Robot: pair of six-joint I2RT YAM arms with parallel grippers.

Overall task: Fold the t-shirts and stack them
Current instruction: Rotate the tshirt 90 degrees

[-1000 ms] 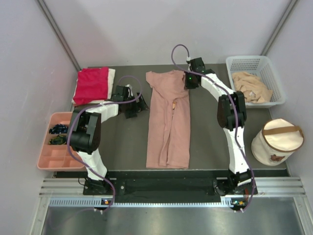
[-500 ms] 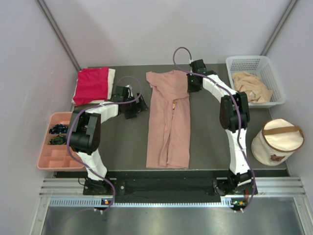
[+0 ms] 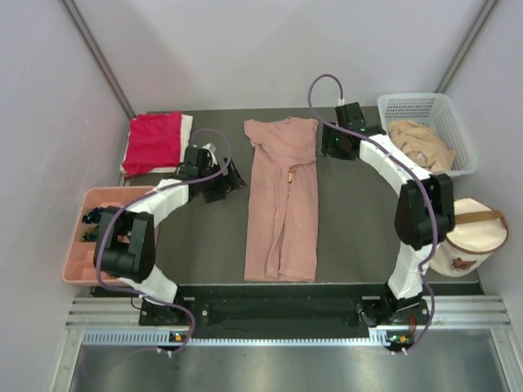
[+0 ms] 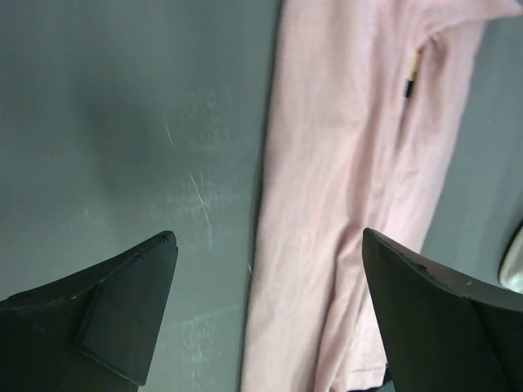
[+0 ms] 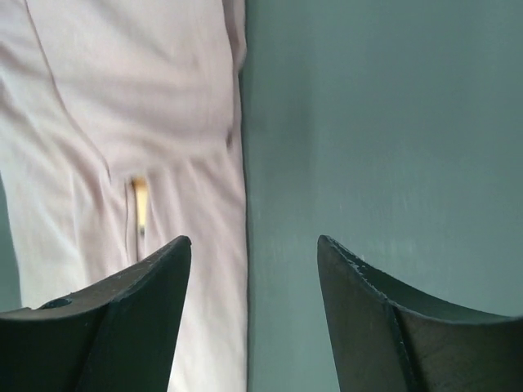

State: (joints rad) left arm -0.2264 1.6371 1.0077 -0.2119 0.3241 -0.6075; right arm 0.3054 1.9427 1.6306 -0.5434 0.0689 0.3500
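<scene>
A dusty-pink t-shirt (image 3: 282, 204) lies folded into a long strip down the middle of the dark table. My left gripper (image 3: 231, 175) hovers just left of it, open and holding nothing; in the left wrist view its gripper (image 4: 270, 237) frames the shirt's left edge (image 4: 343, 180). My right gripper (image 3: 331, 145) is beside the shirt's upper right corner, open and empty; the right wrist view shows its gripper (image 5: 253, 241) over the shirt's right hem (image 5: 122, 106) and bare table. A folded red t-shirt (image 3: 153, 140) sits on a white one (image 3: 187, 129) at the back left. A tan t-shirt (image 3: 418, 145) lies in the basket.
A white plastic basket (image 3: 425, 104) stands at the back right. A round cream bag with a brown strap (image 3: 462, 237) is at the right edge. A peach compartment tray (image 3: 90, 257) with small dark items sits at the left edge. Grey walls enclose the table.
My right gripper has opened, let go of the pink shirt's upper right part and drawn back to the right. The left arm has shifted slightly, its gripper still open.
</scene>
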